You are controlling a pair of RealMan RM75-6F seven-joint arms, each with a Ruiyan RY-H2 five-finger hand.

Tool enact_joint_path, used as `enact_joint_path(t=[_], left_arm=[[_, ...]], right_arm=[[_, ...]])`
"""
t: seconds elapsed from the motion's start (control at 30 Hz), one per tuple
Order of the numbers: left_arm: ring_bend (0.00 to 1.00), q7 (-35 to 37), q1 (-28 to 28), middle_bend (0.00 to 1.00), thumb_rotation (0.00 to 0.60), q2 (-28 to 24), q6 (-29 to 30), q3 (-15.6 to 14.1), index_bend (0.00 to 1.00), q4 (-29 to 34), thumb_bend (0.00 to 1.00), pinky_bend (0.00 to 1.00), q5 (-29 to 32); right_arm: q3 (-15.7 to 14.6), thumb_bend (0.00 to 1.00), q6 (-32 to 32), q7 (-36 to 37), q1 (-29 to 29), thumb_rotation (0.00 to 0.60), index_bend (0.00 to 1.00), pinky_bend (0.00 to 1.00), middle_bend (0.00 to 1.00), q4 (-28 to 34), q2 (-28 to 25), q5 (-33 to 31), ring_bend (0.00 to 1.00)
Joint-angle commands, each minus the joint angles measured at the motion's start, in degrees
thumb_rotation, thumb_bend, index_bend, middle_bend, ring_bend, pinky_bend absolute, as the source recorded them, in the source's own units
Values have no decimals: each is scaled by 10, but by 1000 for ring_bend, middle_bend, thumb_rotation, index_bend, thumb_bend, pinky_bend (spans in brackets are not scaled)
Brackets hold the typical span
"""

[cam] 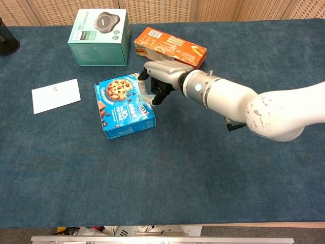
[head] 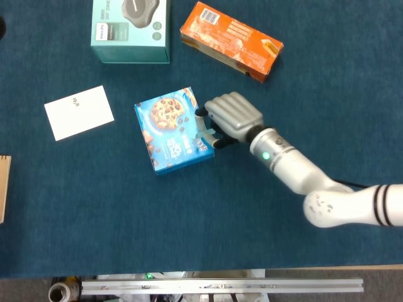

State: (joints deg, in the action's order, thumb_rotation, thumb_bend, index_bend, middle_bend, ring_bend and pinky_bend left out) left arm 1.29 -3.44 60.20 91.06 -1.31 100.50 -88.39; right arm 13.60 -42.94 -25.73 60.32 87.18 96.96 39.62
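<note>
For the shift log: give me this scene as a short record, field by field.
surface: blue cloth table
right hand: right hand at the right edge of the blue cookie box, fingers curled, touching or nearly touching it; a firm grip cannot be confirmed
left hand: not in view
behind the cookie box: teal box and orange box, both lying apart from the hand
left of the cookie box: white card, flat on the cloth
left edge, head view: part of a brown object
</note>
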Motion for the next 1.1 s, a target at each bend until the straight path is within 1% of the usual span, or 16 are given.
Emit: enact_joint_path(t=[0.03, 0.23, 0.43, 0.57, 0.77, 0.97, 1.1], left_arm=[[292, 1, -1, 305, 600, -1, 0, 0, 127, 1, 358, 219, 1], [292, 3, -2, 305, 600, -3, -3, -2, 128, 0, 358, 219, 3], [293, 9, -3, 305, 600, -5, -4, 0, 127, 3, 358, 220, 6], [293, 9, -3, 305, 600, -7, -5, 0, 127, 3, 358, 219, 7], [293, 10, -3, 305, 600, -10, -8, -1, 127, 4, 358, 219, 9], [293, 14, -3, 305, 600, -10, -9, 0, 127, 1, 358, 219, 12], [293, 21, -3, 305, 600, -13, -5, 4, 127, -2, 358, 219, 11]], right_arm=[[-2, 383, -7, -4, 10, 600, 576, 1000, 1000, -15, 14, -9, 1000], [-4, 381, -12, -2, 20, 600, 576, 1000, 1000, -38, 32, -18, 1000], [0, 372, -12, 11, 26, 600, 575, 1000, 1000, -47, 41, -21, 1000], [5, 339, -15, 19, 29, 600, 555, 1000, 1000, -54, 48, -19, 1000], [11, 330, -16, 25, 37, 600, 529, 1000, 1000, -69, 62, -18, 1000], [16, 296, -32, 33, 38, 600, 475, 1000, 1000, -85, 80, 0, 1000], [22, 293, -43, 47, 29, 600, 470, 1000, 1000, -77, 72, 18, 1000]])
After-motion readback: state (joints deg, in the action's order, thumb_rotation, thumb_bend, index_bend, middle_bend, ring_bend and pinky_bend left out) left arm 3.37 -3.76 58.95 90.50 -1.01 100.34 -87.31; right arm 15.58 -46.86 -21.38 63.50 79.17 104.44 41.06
